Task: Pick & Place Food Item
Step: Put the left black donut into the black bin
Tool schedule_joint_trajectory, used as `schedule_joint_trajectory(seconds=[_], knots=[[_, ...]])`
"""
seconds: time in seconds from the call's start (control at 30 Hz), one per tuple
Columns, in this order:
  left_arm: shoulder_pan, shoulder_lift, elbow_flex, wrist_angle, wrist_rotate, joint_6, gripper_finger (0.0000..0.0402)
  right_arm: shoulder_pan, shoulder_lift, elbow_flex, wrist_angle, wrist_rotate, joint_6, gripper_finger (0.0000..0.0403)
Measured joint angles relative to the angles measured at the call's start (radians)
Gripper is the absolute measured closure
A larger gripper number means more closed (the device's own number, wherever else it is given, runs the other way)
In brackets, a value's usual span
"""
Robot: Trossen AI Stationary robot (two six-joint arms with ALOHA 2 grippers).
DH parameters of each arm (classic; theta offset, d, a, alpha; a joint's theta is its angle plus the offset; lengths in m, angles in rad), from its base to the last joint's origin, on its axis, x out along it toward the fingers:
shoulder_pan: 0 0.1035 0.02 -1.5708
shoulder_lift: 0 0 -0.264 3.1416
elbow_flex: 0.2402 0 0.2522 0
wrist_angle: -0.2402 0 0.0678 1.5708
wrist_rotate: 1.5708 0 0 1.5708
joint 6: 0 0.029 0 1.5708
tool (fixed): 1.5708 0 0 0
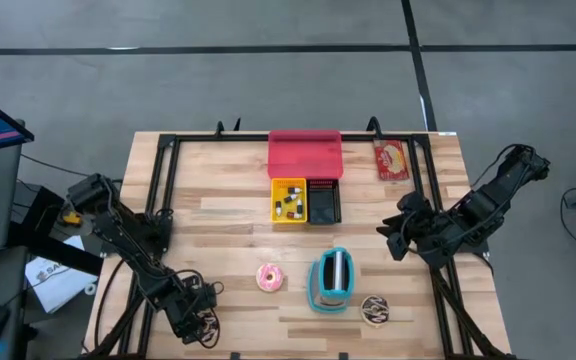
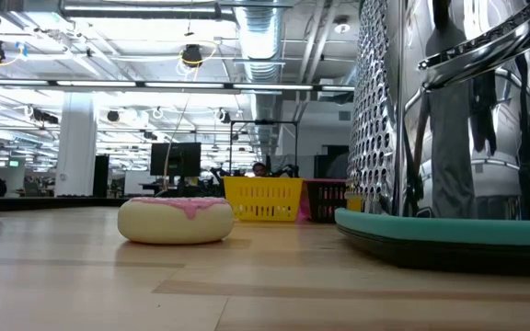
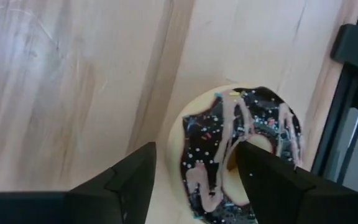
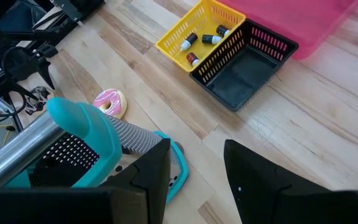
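Chocolate donut: dark-glazed ring (image 3: 241, 155) with pale pink drizzle, tiny coloured sprinkles and a cream-coloured body, lying flat on the desk (image 1: 228, 200) at its near left corner, just beside the black frame rail
Left tool: low over the chocolate donut (image 3: 194, 180), fingers apart; one dark finger (image 3: 129, 180) stands outside the ring's edge and the other over its hole; whether they touch it, I cannot tell
Right tool: fingers apart with nothing between them (image 4: 197, 168), held above the right side of the desk
Pink donut: pink-iced ring (image 1: 270, 278) lying flat near the desk's front centre, well apart from the left tool
Second chocolate donut: (image 1: 375, 310) near the front edge, just right of the grater
Grater: metal box grater with teal handle and base (image 1: 332, 280), between the pink donut and the second chocolate donut
Baskets: yellow one (image 1: 289, 200) holding small bottles, touching a black one (image 1: 324, 200); a pink bin (image 1: 305, 152) behind them
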Motion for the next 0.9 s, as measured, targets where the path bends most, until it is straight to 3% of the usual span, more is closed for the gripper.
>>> schedule_joint_trajectory(seconds=[0.9], knots=[[-0.002, 0.003, 0.000, -0.005, 0.027, -0.078, 0.0274, 0.000, 0.000, 0.000, -0.010, 0.001, 0.000, 0.0259]])
